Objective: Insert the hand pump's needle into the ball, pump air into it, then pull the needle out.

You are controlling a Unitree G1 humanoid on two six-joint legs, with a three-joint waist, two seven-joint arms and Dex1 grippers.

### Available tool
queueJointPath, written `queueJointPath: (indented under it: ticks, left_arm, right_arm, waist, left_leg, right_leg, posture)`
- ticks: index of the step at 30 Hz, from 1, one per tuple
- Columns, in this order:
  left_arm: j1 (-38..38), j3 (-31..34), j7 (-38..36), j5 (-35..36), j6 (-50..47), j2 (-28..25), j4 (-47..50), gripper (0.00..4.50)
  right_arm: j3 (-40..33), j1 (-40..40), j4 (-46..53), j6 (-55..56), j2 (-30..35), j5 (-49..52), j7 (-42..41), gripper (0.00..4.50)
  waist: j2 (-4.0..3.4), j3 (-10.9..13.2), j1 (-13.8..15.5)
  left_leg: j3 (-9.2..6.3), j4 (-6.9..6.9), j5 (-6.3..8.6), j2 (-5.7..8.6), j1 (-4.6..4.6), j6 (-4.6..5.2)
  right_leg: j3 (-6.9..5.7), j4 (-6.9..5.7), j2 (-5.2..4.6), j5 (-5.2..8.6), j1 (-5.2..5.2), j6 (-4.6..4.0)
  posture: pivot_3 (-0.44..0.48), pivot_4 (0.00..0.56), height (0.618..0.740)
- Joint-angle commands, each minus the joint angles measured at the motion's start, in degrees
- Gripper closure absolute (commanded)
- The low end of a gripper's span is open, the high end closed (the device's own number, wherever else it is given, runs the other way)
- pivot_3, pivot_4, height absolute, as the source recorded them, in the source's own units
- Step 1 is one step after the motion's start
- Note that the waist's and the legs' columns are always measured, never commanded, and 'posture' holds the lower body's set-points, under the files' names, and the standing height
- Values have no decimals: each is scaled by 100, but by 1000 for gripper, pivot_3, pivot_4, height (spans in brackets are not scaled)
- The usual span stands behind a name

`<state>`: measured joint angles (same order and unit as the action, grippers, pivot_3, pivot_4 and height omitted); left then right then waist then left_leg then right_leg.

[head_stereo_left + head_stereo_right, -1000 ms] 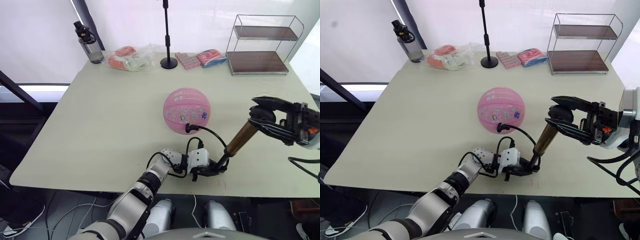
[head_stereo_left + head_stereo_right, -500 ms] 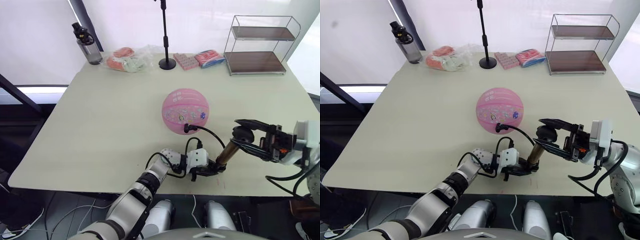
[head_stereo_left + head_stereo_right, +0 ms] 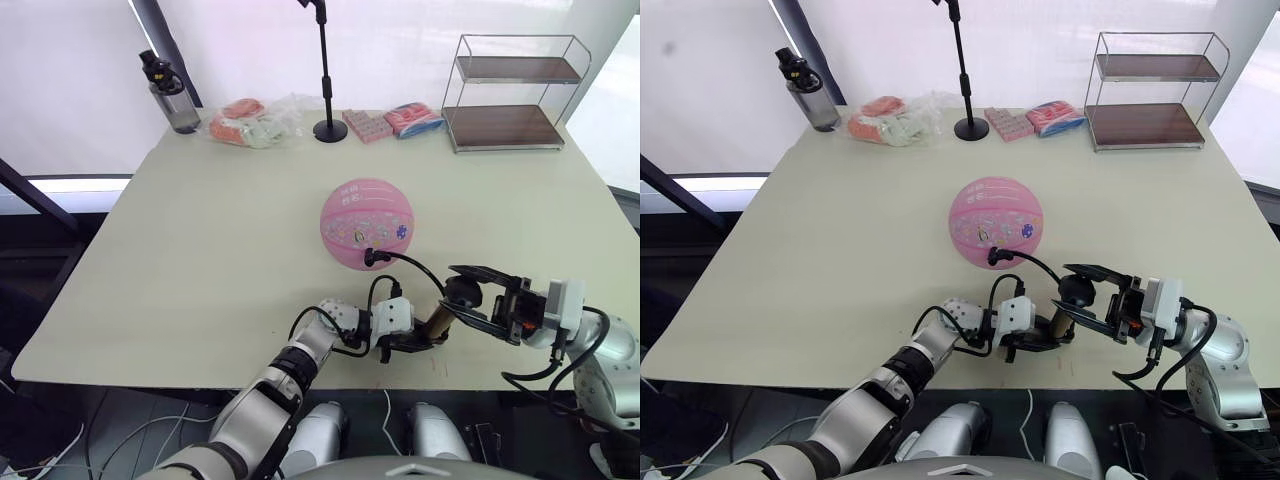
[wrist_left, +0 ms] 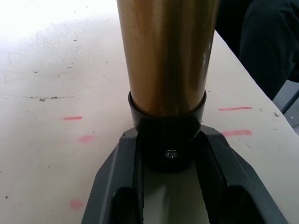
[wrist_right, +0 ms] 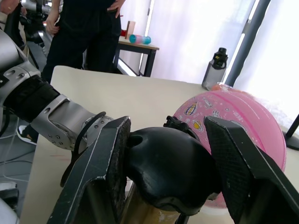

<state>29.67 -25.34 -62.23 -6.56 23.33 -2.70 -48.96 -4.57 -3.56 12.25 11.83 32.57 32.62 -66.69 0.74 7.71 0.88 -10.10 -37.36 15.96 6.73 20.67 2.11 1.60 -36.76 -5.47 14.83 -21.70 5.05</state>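
Pump (image 3: 437, 324) tilted near the desk's front edge, barrel running from its base up-right to its handle. Left gripper (image 3: 408, 342) clamps the black base cap; right gripper (image 3: 468, 297) brackets the handle, pads apparently touching. Ball (image 3: 367, 223) sits mid-desk beyond, hose fitting (image 3: 371, 258) at its valve; needle probably seated, hidden.

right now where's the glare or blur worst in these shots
In the left wrist view the far table washes out to white and the hand pump barrel carries bright vertical glints. In the right wrist view the windows behind the ball are blown out, and the pump's handle between the near fingers looks soft. In the eye views the backdrop is bright and the ball is crisp.
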Motion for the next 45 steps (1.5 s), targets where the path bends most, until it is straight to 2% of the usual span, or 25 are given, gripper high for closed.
queueJointPath:
  ticks: [1,9,20,27,33,39,45]
  left_arm:
    - [-190,-149,-48,-198,-197,-111,-244,3412]
    - [-172,-149,-85,-187,-206,-114,-259,3412]
    - [-133,-141,-67,-172,-195,-88,-327,3412]
    - [-132,-137,-64,-151,-200,-88,-333,3412]
    - [-136,-147,-71,-134,-201,-91,-322,3412]
    - [-145,-146,-54,-128,-235,-100,-275,3412]
    - [-136,-151,-30,-134,-241,-113,-261,3412]
  right_arm:
    - [-295,-17,390,-556,262,447,135,2397]
    - [-1249,478,1297,-1718,893,1671,680,2397]
    - [-2254,1260,1292,-2699,1595,2641,759,2397]
    - [-2527,1593,1301,-3118,1812,2916,830,2397]
    - [-2202,1540,1311,-3044,1645,2413,716,2397]
    - [-1564,907,1183,-2413,1095,1412,396,2397]
    - [-901,428,596,-1452,404,550,240,2397]
  waist:
    - [-2,1,1]
    - [-19,33,14]
    - [-10,58,13]
    - [-10,60,14]
    - [-11,59,17]
    - [-3,51,6]
    - [17,36,-6]
  left_leg:
    - [-1,2,0,0,0,0]
    - [-1,3,1,4,23,1]
    - [1,1,0,5,26,2]
    - [3,1,0,6,32,2]
    - [3,-1,-1,7,50,1]
    - [1,-1,0,4,30,1]
    - [4,0,0,-1,3,1]
  right_leg:
    - [0,1,0,0,0,0]
    - [0,4,-9,0,-12,0]
    - [-3,4,-13,-1,-11,1]
    - [-3,4,-17,-1,-17,1]
    - [-3,3,-19,-2,-35,0]
    - [-4,2,-13,-1,-20,1]
    - [-1,1,-4,0,-2,4]
  posture:
    - [0,150,736]
    - [0,150,736]
    - [0,150,736]
    - [0,150,736]
    - [0,150,736]
    - [0,150,736]
    - [0,150,736]
